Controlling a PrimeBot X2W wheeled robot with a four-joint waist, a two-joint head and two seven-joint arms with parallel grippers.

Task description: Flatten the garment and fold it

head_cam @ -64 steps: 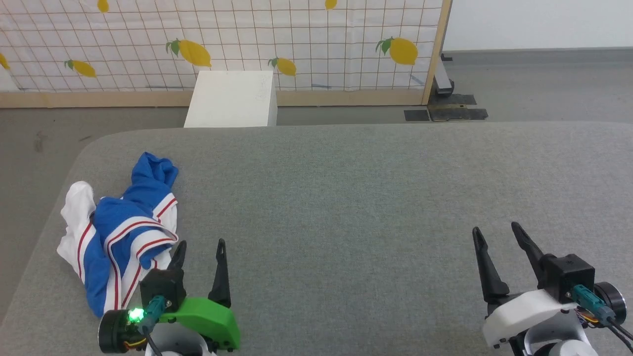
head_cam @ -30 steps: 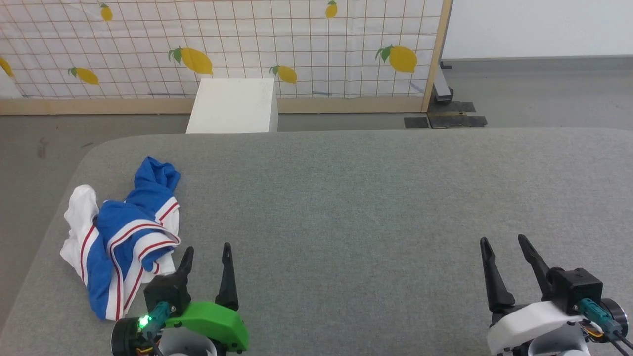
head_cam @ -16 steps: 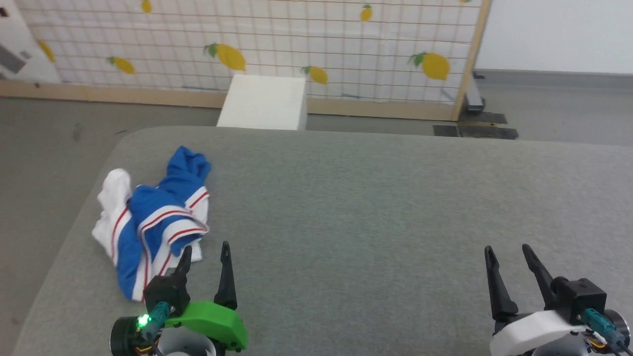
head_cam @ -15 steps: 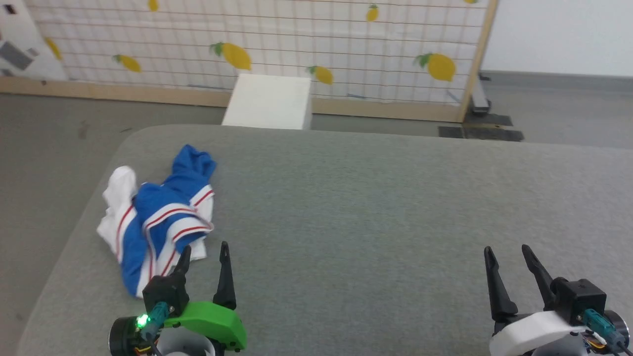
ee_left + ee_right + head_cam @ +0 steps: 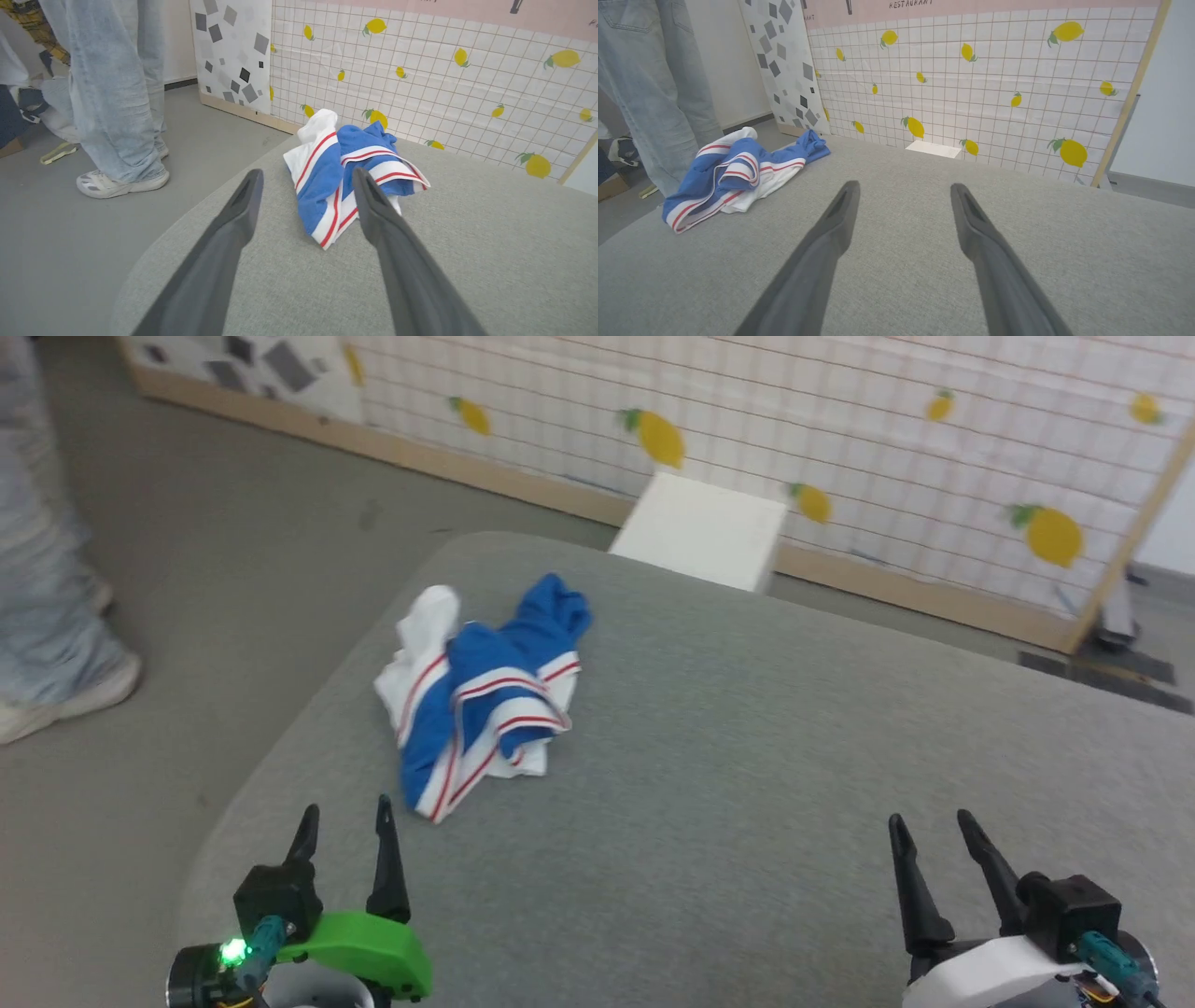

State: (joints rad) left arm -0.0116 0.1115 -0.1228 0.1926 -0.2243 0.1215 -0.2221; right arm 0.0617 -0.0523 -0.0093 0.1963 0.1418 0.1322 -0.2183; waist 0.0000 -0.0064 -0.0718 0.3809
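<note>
Camera swung left; garment (image 5: 476,695) crumpled on table (image 5: 747,756), unmoved. Lies ahead of left hand (image 5: 345,807), nearer; right hand (image 5: 929,819) well apart. Both hands wide open, empty.

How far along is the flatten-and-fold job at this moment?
Done: nothing yet; the garment lies crumpled in a heap near the table's left corner. In hand: the left gripper, open and empty, points at the heap without touching it; the right gripper is open too, well off to the side. Left: grasping, spreading flat, and folding.
</note>
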